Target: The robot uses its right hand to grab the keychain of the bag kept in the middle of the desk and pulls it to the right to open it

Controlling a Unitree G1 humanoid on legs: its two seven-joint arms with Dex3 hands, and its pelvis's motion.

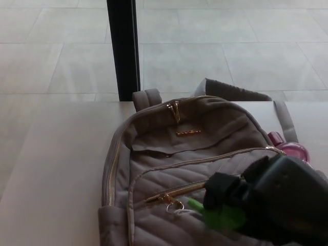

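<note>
Head view, looking down on a pale desk [51, 169] with a taupe quilted bag [189, 148] lying at its middle. Right hand [266, 202], black and bulky, entering from the lower right and lying over the bag's front pocket, covering the right part of the gold front zipper [174, 193]. Fingers [223, 187] curled at the hand's left end, pressed against the green keychain [218, 215]; green tag showing just below and left of those fingers, partly hidden beneath them. Appears clenched on the keychain, though the exact contact blurred and hard to make out. Silver key ring [173, 206] and gold clasp just left of the hand, hanging from the zipper pull. Zipper slider a little left of the fingers, at the left end of the visible gold track; whether the pocket is open at all, impossible to tell.

Above the hand: upper pocket seam, small gold logo plate [188, 132], and paired gold pulls [175, 110] on the top zipper. Farther up, grab handle [147, 97] near a black post [123, 48] standing behind the desk. Grey strap [284, 120] trailing up and right of the hand; pink object [289, 147] just above the hand's right side, touching the bag's edge. Tiled floor [230, 46] beyond the desk. Left hand not visible anywhere.
</note>
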